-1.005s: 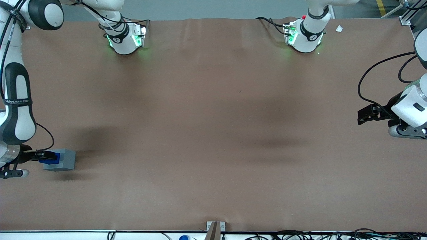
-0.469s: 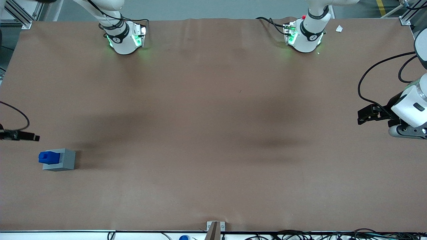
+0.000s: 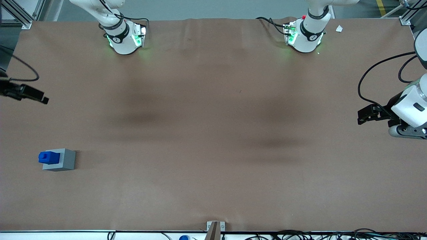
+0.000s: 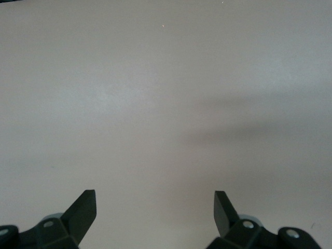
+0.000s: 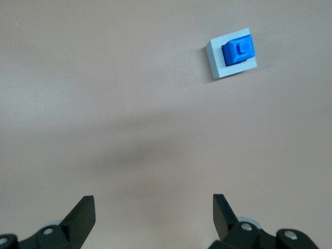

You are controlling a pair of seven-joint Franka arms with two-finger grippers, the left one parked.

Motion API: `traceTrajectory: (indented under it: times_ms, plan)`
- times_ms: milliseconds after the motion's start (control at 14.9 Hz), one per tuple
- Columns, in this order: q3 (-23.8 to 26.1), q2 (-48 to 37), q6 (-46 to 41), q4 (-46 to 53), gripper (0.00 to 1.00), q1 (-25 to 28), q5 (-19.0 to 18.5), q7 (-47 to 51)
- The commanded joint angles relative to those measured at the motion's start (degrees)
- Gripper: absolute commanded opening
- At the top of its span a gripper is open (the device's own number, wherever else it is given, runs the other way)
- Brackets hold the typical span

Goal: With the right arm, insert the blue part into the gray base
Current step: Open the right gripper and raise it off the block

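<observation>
The blue part (image 3: 48,157) sits in the recess of the gray base (image 3: 65,160), its top standing above the base's rim; the pair rests on the brown table toward the working arm's end. The right wrist view shows the same blue part (image 5: 238,50) seated in the gray base (image 5: 218,61) from above. My right gripper (image 3: 44,99) hangs high over the table at the working arm's edge, farther from the front camera than the base and well apart from it. It is open (image 5: 153,207), with only bare table between its fingertips.
The brown table cover (image 3: 213,133) spreads flat across the scene. Two arm bases (image 3: 125,36) (image 3: 305,35) stand along the edge farthest from the front camera. A small bracket (image 3: 215,228) sits at the near edge, with cables beside it.
My gripper has let go of the blue part, leaving it in the gray base, and has risen and drawn away from the front camera. The base and part have stayed put.
</observation>
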Motion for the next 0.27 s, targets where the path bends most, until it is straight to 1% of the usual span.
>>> traceTrajectory:
  times_ms: [0, 201]
  plan:
    - [-0.4, -1.2, 1.5, -0.2, 1.00, 1.8, -2.6, 2.4]
    - [-0.3, -0.3, 0.2, 1.7, 1.00, 1.8, -4.2, 2.2]
